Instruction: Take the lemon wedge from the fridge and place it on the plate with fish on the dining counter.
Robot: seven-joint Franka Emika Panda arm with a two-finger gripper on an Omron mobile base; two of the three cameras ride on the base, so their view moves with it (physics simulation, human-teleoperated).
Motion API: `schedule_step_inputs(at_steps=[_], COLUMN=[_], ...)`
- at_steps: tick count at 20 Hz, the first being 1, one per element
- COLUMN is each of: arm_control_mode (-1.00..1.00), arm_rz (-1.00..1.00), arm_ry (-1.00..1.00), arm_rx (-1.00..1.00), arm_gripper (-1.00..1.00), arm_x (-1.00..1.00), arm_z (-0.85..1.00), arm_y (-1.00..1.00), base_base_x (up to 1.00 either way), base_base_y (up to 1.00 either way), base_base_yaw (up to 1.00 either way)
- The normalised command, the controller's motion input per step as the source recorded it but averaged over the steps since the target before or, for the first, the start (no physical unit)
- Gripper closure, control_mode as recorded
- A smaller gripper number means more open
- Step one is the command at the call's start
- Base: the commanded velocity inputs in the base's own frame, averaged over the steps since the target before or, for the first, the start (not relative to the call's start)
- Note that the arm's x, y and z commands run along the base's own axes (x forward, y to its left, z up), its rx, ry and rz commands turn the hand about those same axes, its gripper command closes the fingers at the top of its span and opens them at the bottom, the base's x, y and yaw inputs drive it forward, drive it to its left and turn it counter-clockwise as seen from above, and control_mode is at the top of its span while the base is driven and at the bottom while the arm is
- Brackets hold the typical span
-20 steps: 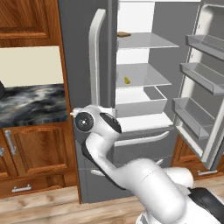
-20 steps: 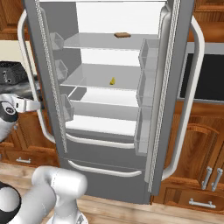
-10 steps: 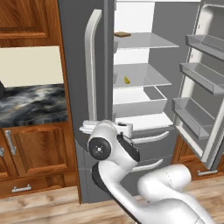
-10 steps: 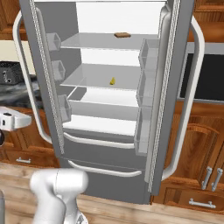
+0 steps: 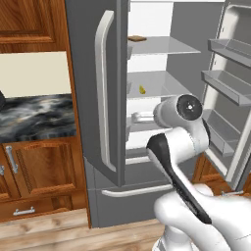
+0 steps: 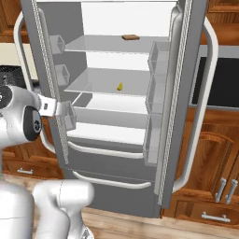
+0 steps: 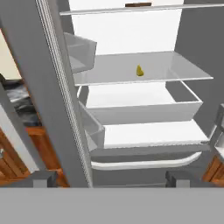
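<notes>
Now the fridge (image 6: 116, 70) stands open and the gripper (image 7: 109, 178), jaws newly spread wide and empty, has swung right to face the lemon (image 7: 139, 71) on its middle shelf, ready to reach.

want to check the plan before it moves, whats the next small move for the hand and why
Probably ease the open hand forward and down into the fridge toward the lemon wedge. Both doors stand open, the wedge lies alone on the middle shelf, and the hand is empty, above and short of that shelf. The left door's edge is close on the hand's left, so steering clear of it seems wise.
</notes>
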Motion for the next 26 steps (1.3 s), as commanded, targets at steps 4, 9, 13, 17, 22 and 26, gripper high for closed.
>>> schedule_step_inputs(at_steps=[4,9,13,17,22,26], arm_control_mode=[-1.00,-1.00,-1.00,-1.00,-1.00,-1.00], arm_rz=[0.41,0.32,0.21,0.19,0.11,0.08], arm_ry=[0.29,-0.05,0.00,0.06,0.16,0.18], arm_rx=[0.06,0.12,0.29,0.29,0.23,0.09], arm_gripper=[-1.00,-1.00,-1.00,-1.00,-1.00,-1.00], arm_x=[0.75,0.46,0.59,0.81,0.98,0.87], arm_z=[0.02,-0.42,0.05,0.21,0.27,0.25], arm_y=[-0.51,-0.32,-0.31,-0.26,0.03,0.24], base_base_x=[0.00,0.00,0.00,0.00,0.00,0.00], base_base_y=[0.00,0.00,0.00,0.00,0.00,0.00], base_base_yaw=[0.00,0.00,0.00,0.00,0.00,0.00])
